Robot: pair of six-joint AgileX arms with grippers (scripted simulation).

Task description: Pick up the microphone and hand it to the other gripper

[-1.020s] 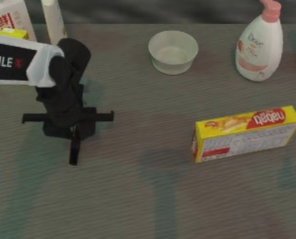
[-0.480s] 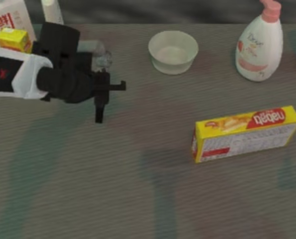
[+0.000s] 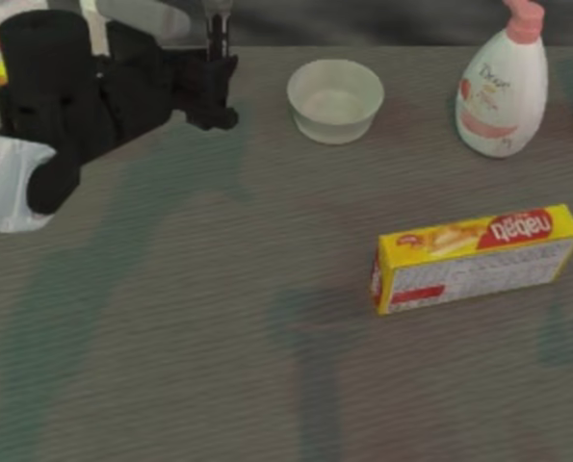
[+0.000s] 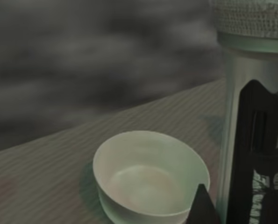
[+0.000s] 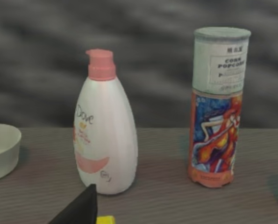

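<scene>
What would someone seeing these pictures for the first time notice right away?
The bulky black left arm fills the table's far left corner, its left gripper shut on the microphone, which stands beside the white bowl. The yellow biscuit box lies at mid right, with the pink-capped lotion bottle behind it at the far edge.

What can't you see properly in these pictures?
- Microphone: in the left wrist view its mesh head is cut off by the top edge. In the top view the left hand gripping it covers most of it.
- Right hand: only a black corner shows in the right wrist view, cut by the bottom edge. It is absent from the top view.
- Popcorn can: the top view's right edge leaves just a red sliver.
</scene>
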